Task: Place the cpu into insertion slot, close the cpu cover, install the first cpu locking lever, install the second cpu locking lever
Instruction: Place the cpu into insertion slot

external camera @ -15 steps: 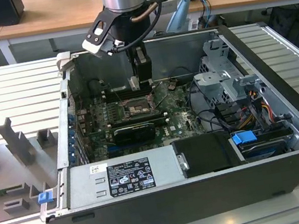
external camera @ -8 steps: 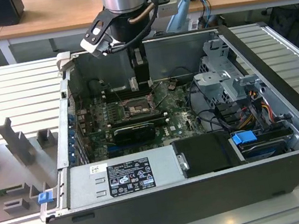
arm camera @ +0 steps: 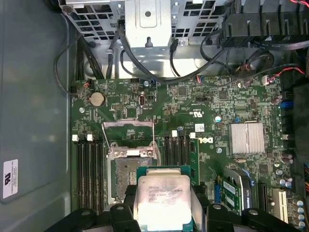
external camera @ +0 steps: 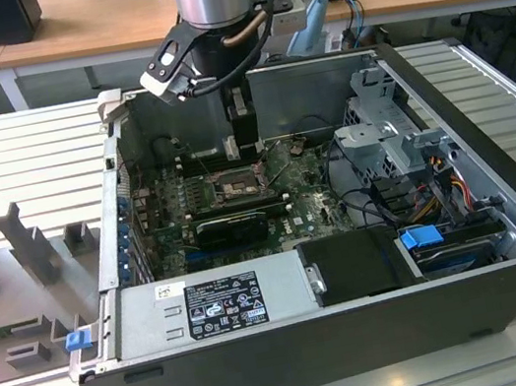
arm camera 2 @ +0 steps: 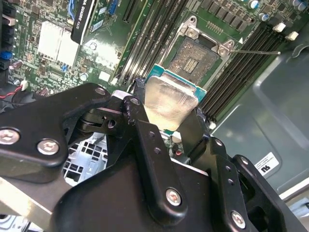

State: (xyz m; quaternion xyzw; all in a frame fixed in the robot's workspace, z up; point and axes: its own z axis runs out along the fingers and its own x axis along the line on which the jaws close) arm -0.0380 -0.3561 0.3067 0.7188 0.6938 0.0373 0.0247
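My gripper (arm camera 2: pixel 170 110) is shut on the cpu (arm camera 2: pixel 166 96), a flat square chip with a pale silvery top and a green edge, held by two opposite sides between the black fingers (arm camera 2: pixel 137 113). In the first wrist view the cpu (arm camera: pixel 164 198) hangs above the near part of the insertion slot (arm camera: pixel 124 169) and covers some of it. The dark insertion slot (arm camera 2: pixel 199 59) lies open on the green board. The cpu cover (arm camera: pixel 128 131) is flipped back beside the slot. In the exterior view the gripper (external camera: pixel 248 147) hangs low inside the case, over the insertion slot (external camera: pixel 229 188).
Black memory slots (arm camera: pixel 89 169) flank the socket. A finned heatsink (arm camera: pixel 247 137) and an expansion card (external camera: pixel 232 226) sit nearby. A drive cage (external camera: pixel 390 145) with cables, a power supply (external camera: pixel 213 306) and the case walls (external camera: pixel 319 87) hem the board in. A thin lever rod (arm camera 2: pixel 256 51) sticks out from the socket.
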